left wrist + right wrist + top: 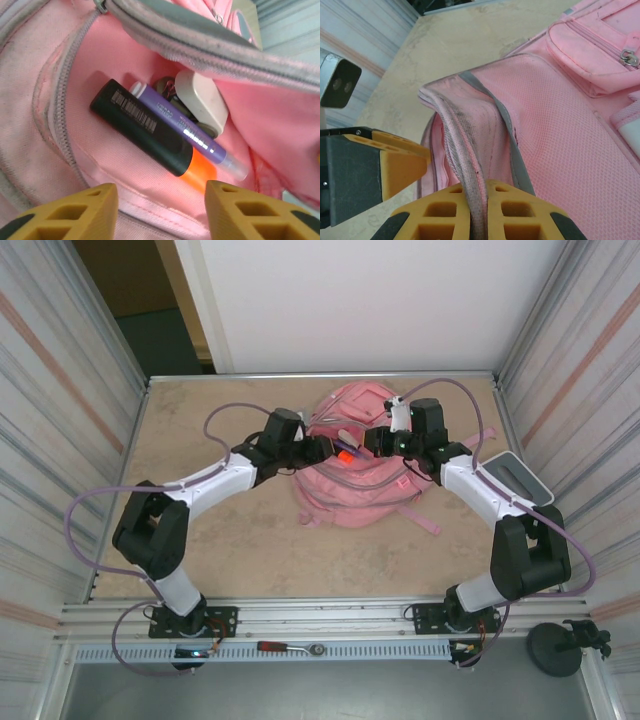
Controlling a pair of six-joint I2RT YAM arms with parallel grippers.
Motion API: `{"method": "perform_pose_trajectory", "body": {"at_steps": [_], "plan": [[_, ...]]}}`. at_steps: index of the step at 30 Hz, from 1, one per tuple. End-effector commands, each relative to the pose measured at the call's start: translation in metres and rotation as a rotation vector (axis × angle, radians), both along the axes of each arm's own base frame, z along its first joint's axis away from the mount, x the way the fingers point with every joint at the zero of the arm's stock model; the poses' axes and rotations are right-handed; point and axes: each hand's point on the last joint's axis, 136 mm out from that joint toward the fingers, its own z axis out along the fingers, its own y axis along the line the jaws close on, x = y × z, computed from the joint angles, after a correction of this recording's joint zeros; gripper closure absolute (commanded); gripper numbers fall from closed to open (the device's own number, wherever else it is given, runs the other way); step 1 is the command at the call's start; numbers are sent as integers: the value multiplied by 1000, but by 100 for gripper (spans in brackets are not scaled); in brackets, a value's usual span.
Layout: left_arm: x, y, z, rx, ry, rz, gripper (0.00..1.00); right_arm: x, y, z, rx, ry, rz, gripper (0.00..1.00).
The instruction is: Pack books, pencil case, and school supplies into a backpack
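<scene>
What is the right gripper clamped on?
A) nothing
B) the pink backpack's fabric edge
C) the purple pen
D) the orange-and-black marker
B: the right gripper is shut on a fold of the pink backpack, with the grey-trimmed edge running up from between its fingers.

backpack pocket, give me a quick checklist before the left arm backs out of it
1. Marker inside the pocket, lying flat: ok.
2. Pen inside, lying against the marker: ok.
3. Stapler inside, tucked under the upper edge: ok.
4. Left fingers open, nothing between them: ok.
5. Right fingers shut on the rim, lifting it: ok.
6. Left fingers free of the zip on the way out: cannot tell.
</scene>
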Motion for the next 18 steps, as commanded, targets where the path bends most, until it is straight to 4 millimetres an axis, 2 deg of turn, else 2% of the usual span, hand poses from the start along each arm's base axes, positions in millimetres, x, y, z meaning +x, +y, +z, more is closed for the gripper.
{"method": "perform_pose_trajectory", "body": {"at_steps": [1,4,9,13,18], "plan": [[1,-15,11,-2,-16,-92,57,-2,-3,1,16,7,-11,97],[6,-23,7,15,-15,-107,63,-3,-4,1,14,10,-13,97],[15,-32,-12,33,22,-108,71,-3,-4,-1,13,14,-12,97],[22,-41,-18,51,16,-101,73,-2,-4,1,13,9,-11,97],[32,-62,-19,21,7,-124,73,-1,-3,1,16,11,-8,97]]}}
